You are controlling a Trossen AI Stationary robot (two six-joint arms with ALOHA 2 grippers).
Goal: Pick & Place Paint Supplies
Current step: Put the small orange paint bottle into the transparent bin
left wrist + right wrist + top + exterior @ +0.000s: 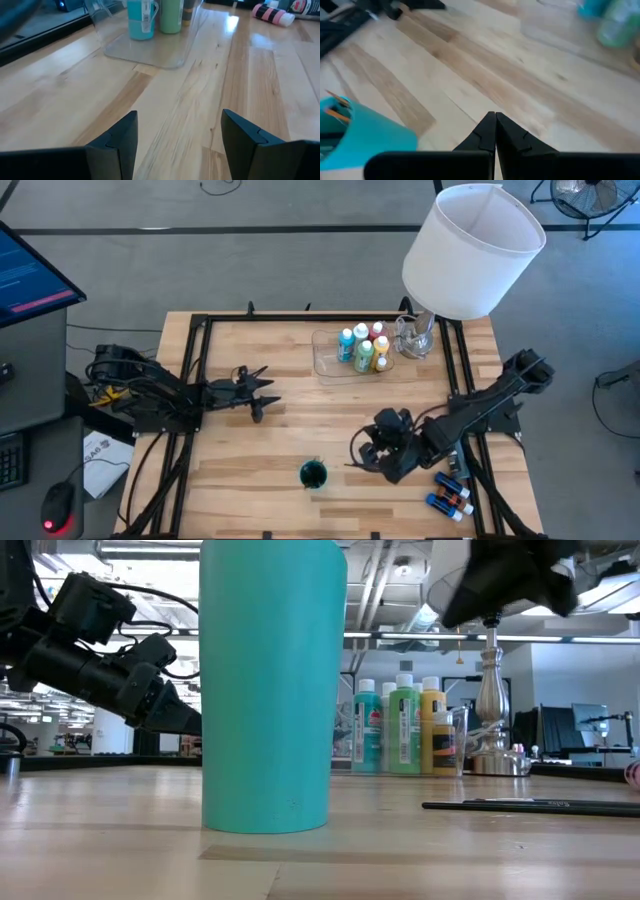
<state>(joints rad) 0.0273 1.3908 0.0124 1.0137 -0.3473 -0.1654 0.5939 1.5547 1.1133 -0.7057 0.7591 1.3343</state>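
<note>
My right gripper [365, 452] is pinched shut on nothing above the table beside the teal cup [313, 474], and my left gripper [262, 392] waits spread open and empty at mid-table. Several paint bottles [362, 348] already stand in the clear tray [326, 362]. A thin brush [530, 806] and what look like more bottles [450, 492] near the right edge still wait.

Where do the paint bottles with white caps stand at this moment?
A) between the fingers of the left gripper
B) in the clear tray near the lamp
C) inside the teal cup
B: the paint bottles stand together in the clear tray, beside the lamp.
</note>
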